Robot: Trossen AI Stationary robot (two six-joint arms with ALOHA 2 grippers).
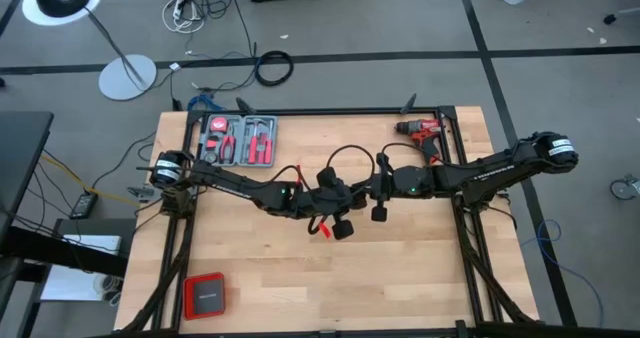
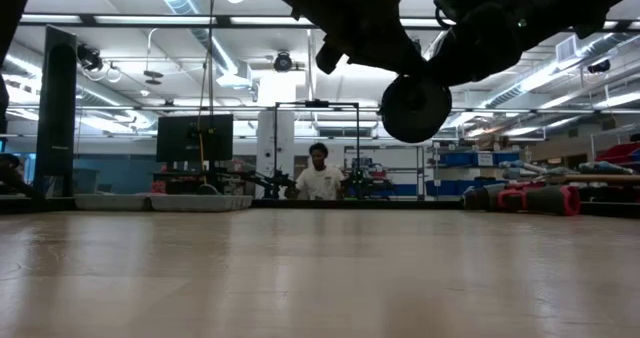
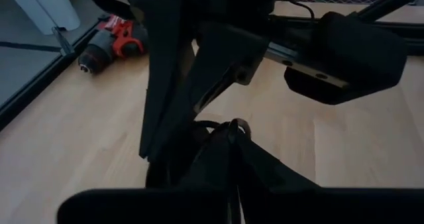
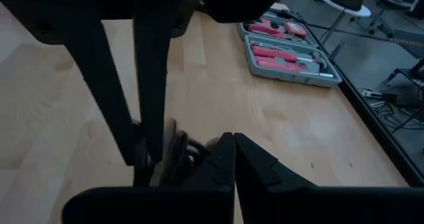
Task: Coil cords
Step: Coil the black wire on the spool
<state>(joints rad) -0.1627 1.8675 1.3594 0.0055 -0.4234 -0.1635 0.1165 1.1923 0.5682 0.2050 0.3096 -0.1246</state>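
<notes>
So, coiled up by the look of it. The cord point(image 1: 345, 156) is held up off the table point(image 1: 420, 278) in a compact round coil at the grippers in the low view. The left gripper point(image 3: 233, 139) is pinched nearly closed, and a few dark strands of cord are seen gathered right at its tips in the left wrist view, so a grip on the cord is judged likely. The right gripper point(image 4: 234, 151) is clenched fully, just beside the other arm's fingers; whether any cord is caught in it can't be told. The red drill point(image 1: 424, 132) and the tool case point(image 1: 238, 140) are left well apart from the action. Next, the right gripper probably needs to be opened and the bundle set down on the table without the gathered turns being let slip.
</notes>
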